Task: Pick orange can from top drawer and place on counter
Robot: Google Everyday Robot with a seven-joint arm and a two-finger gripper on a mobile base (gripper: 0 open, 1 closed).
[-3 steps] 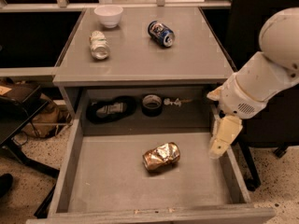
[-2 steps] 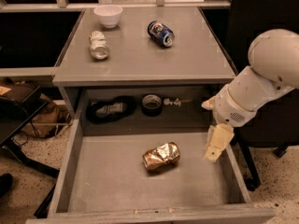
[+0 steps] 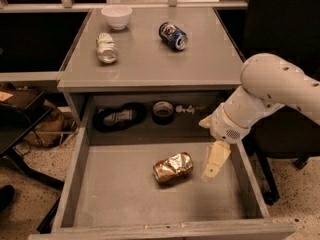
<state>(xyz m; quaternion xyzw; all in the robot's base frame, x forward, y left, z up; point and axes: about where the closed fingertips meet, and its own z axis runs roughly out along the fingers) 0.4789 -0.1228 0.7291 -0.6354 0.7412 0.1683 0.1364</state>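
— So, where is the claw?

— The gripper (image 3: 214, 164) hangs inside the open top drawer (image 3: 115, 199), on the right side of the view. It sits close to the drawer's right wall and just above the grey floor. It is cream-coloured and points down and a little to the left. It is wide open.

— And the orange can?

— The orange can (image 3: 173, 167) lies on its side on the drawer floor, near the middle, to the left of the gripper. The two are near each other but apart, with a strip of bare floor between them. The can is shiny and crumpled. It lies roughly left to right, with one end turned toward the gripper.

— What carries the claw?

— A thick white arm (image 3: 270, 89) enters from the right edge, crosses above the drawer's right wall and bends down to the wrist.

— What lies farther out?

— In the shadow at the back of the drawer there is a dark roll of tape (image 3: 163, 110), with a flat black object (image 3: 118, 117) to its left. Above them is the counter (image 3: 150, 64). It holds a blue can (image 3: 173, 36) on its side toward the back, a silver-white can (image 3: 106, 47) on its side at the left, and an upright white bowl (image 3: 117, 16) behind that one. All three are well apart from the gripper.
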